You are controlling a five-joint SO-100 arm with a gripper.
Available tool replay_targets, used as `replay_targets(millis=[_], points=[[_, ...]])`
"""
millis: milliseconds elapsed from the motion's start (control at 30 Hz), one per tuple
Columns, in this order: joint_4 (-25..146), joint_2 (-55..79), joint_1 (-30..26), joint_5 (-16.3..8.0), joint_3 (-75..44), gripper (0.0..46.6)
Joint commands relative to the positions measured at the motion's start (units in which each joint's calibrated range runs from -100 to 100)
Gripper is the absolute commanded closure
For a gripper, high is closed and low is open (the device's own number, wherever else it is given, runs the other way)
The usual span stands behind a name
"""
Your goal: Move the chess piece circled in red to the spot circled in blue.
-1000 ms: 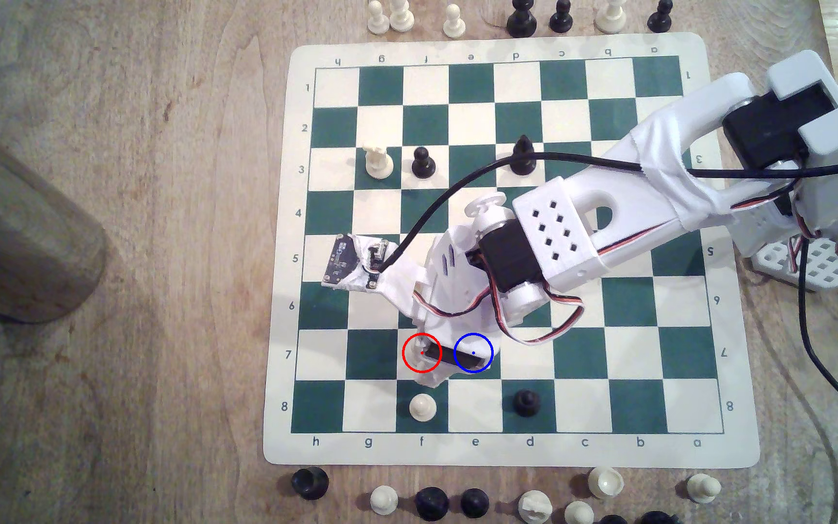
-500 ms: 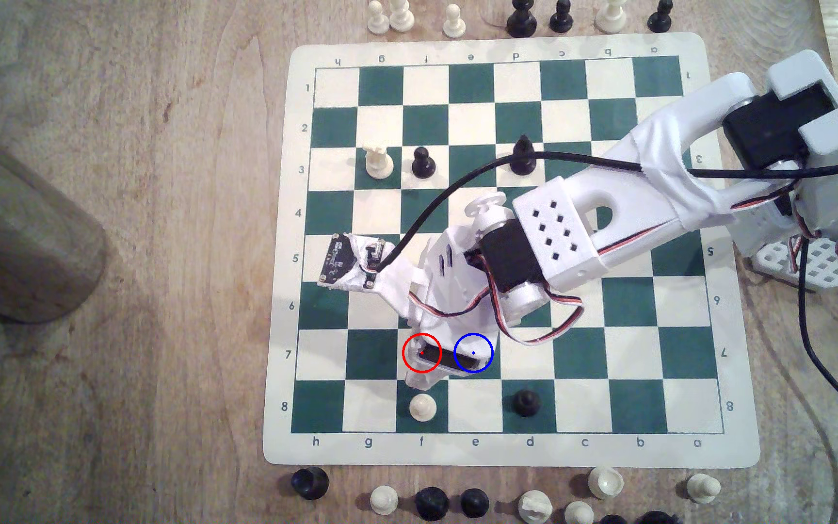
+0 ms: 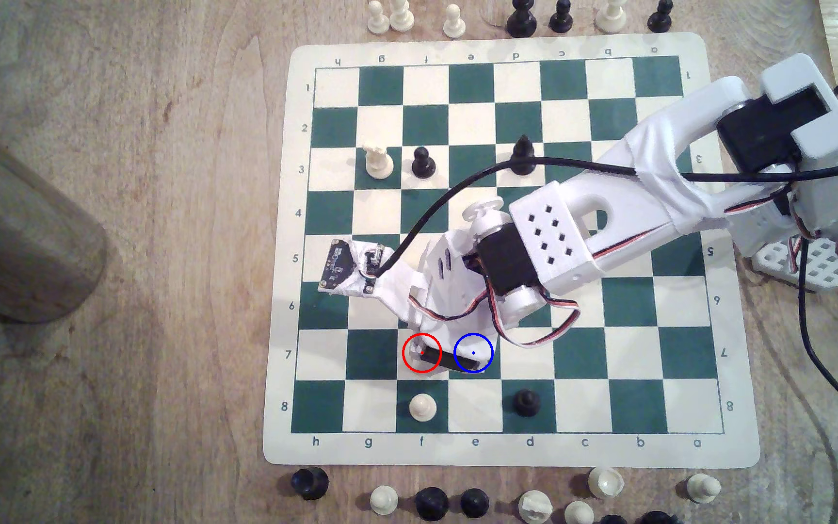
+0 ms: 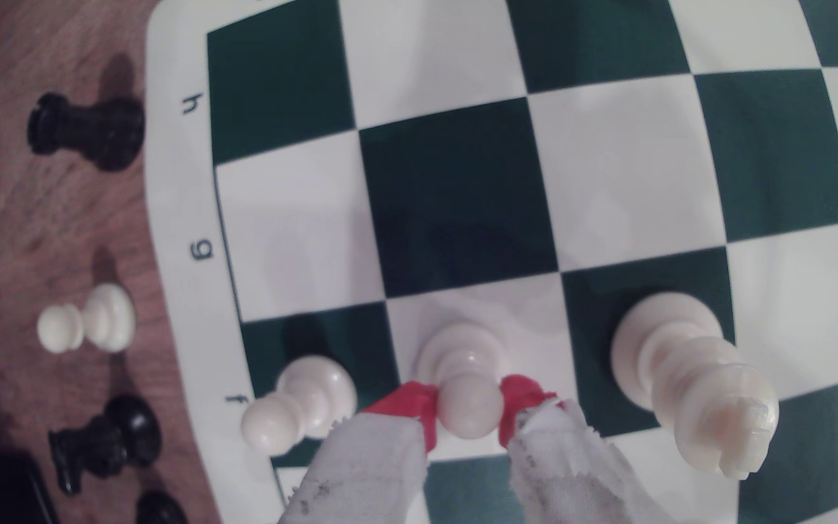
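My gripper (image 4: 470, 403) has red tips on cloth-wrapped fingers (image 4: 409, 403), shut on the ball head of the cream-white pawn (image 4: 457, 347). The pawn's base is over a cream square in the wrist view. In the exterior view the gripper (image 3: 444, 347) hangs over the red-ringed cream square (image 3: 409, 364) and covers most of the pawn. The blue-ringed dark green square (image 3: 492, 372) lies just to the exterior view's right of it, partly under the gripper.
Close to the held pawn stand another white pawn (image 4: 301, 398) (image 3: 422, 406) and a taller white crowned piece (image 4: 684, 383). A black piece (image 3: 526, 402) stands in row 8. Spare pieces line the table beyond both board ends. A metal cylinder (image 3: 19, 226) stands far left.
The gripper's lower end has drawn back from the row-8 edge. The forearm and wrist have shifted slightly toward the exterior view's left. The pieces on the board have not moved.
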Motion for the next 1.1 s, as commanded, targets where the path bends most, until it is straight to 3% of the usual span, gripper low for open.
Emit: replay_targets(millis=[0,567,1067], points=[[-0.94,-2.31,0.24,0.05,-5.46,46.4],[0.13,-18.52,0.79,0.54,-3.01,46.4],[-2.00,-29.89,-2.42,4.35,20.92,46.3]])
